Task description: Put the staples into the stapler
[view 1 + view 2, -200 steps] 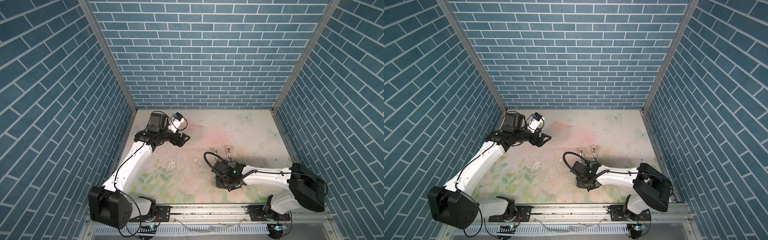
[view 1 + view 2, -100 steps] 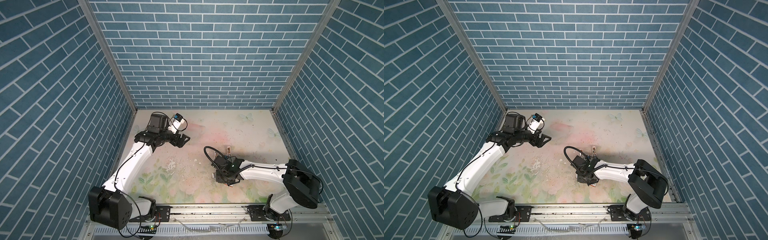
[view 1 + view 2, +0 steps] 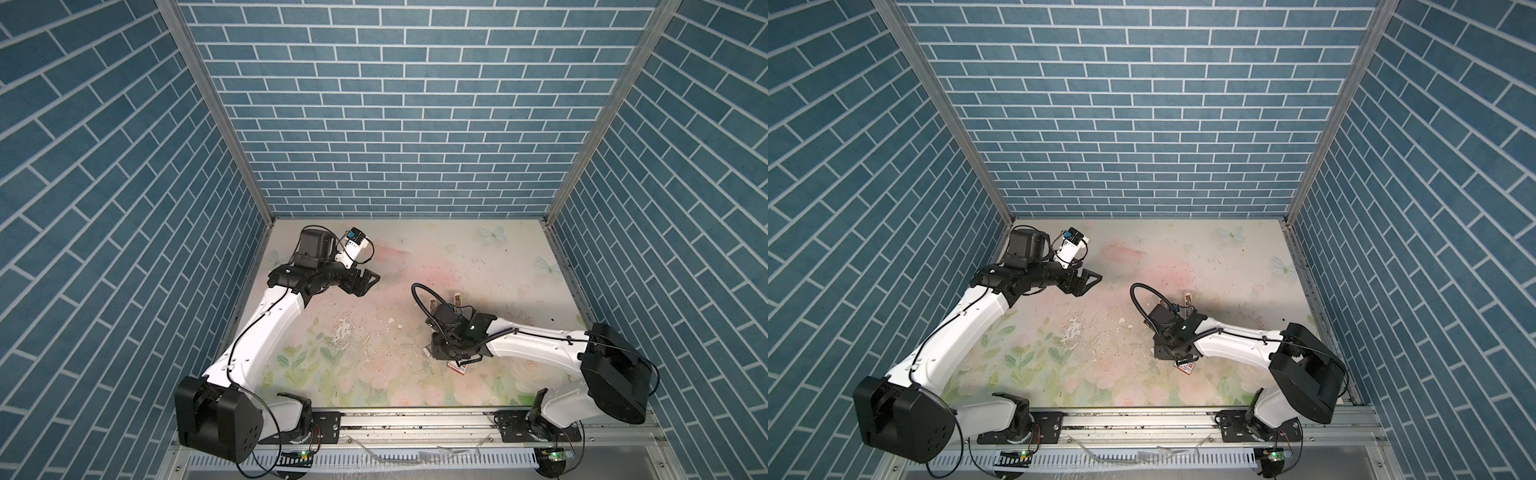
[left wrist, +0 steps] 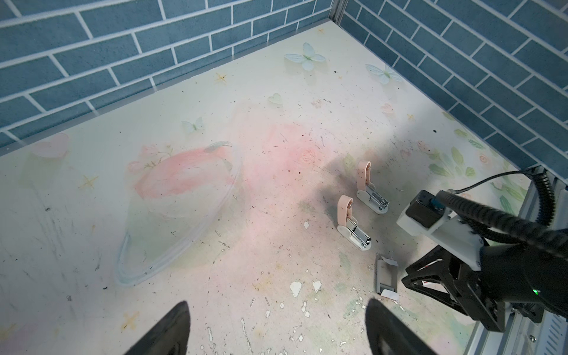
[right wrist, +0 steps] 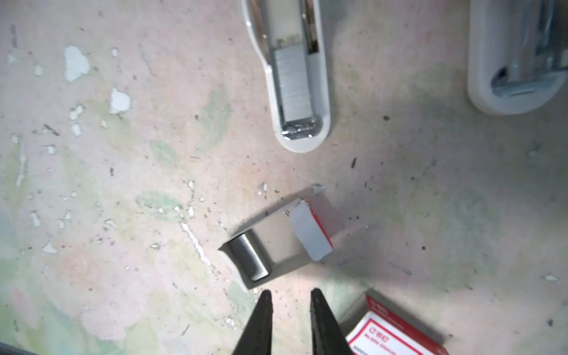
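So vs a second ago, the right arm (image 3: 532, 349) has crept up-frame in both top views, wrist further up the bench (image 3: 374, 257); the left arm (image 3: 270, 324) hasn't budged. The staples (image 5: 249, 258) sit in the lower-left end of a torn-open cardboard tray (image 5: 276, 239), lower middle of the right wrist view, long side running upper left to lower right. The right fingers (image 5: 264, 310) hover just below, nearly pinched, slim gap, nothing held. An open stapler (image 5: 299, 143) lies above. The left fingers (image 4: 172, 325) are splayed wide, empty.
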Robot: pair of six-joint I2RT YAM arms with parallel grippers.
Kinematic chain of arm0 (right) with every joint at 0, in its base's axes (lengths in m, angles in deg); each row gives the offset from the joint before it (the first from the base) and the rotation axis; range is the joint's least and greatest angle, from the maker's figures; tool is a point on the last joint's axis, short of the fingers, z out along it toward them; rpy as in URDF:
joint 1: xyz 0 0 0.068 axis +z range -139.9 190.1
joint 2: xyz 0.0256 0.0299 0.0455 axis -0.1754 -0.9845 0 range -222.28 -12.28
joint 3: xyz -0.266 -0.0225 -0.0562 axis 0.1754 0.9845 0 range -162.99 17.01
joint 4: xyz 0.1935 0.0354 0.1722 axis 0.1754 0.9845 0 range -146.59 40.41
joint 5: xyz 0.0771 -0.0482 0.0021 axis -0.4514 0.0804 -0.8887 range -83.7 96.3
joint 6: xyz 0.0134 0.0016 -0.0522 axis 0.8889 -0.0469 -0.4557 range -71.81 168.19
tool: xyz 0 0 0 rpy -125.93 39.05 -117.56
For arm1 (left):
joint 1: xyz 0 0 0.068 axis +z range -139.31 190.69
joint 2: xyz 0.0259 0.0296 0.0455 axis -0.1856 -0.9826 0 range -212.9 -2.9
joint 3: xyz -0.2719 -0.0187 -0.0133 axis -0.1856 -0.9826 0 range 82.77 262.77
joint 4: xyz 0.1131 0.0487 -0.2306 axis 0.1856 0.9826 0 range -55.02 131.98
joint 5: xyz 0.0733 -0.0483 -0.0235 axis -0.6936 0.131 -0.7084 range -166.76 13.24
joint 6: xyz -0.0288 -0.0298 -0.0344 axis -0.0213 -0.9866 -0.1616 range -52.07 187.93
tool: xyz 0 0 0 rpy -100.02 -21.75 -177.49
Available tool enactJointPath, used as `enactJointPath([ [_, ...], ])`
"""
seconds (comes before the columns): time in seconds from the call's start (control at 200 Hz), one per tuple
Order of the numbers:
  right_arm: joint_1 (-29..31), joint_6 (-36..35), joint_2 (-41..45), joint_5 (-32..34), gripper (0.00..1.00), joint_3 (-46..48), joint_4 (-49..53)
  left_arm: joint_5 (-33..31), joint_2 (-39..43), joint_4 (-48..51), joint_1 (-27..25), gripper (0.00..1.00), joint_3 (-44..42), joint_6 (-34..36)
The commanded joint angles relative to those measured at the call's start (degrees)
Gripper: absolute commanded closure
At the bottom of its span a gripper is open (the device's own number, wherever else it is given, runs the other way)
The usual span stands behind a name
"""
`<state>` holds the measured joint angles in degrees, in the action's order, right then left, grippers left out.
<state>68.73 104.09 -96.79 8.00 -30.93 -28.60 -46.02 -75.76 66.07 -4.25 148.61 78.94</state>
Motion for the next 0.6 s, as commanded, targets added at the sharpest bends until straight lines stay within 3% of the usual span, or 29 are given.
enactJointPath([
  [0.0,0.34,-4.04,-0.25,-0.41,0.76,-3.10,1.26,0.20,0.53,-0.42,0.00,0.10,-0.80,0.15],
  [0.255,0.17,-6.92,-5.88,0.13,0.77,-7.12,2.24,-0.07,0.35,-0.33,0.00,0.10,-0.79,0.50],
  [0.595,-0.36,-6.50,-4.22,1.49,0.81,-4.80,1.86,0.11,0.02,-0.42,0.02,0.10,-0.89,0.51],
])
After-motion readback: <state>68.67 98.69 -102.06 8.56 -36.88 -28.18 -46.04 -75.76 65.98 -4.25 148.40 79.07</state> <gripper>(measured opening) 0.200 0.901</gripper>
